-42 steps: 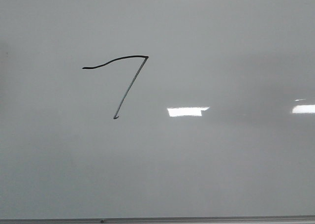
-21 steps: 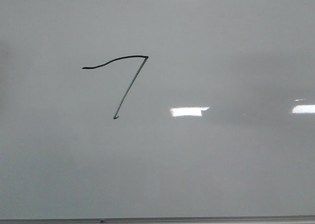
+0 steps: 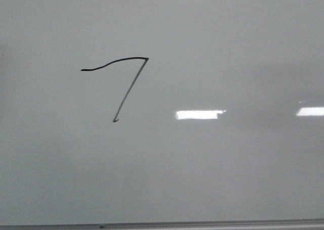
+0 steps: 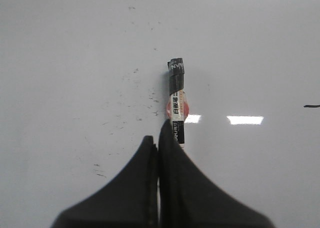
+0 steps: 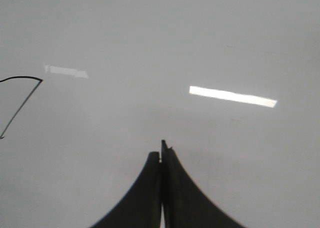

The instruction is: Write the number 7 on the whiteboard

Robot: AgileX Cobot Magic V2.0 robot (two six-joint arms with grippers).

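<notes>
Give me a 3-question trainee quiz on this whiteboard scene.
1. True or false: the number 7 on the whiteboard has both a top stroke and a downstroke.
2. Which gripper holds the marker: A) left gripper B) right gripper C) neither
3. Fill in: the right gripper is shut and holds ____.

Key: 1 true; 2 C; 3 nothing.

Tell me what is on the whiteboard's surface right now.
On the whiteboard is the number 7, drawn in black. The left wrist view shows faint dark specks near the marker on the board by the left gripper, whose fingers hide the board beneath them.
</notes>
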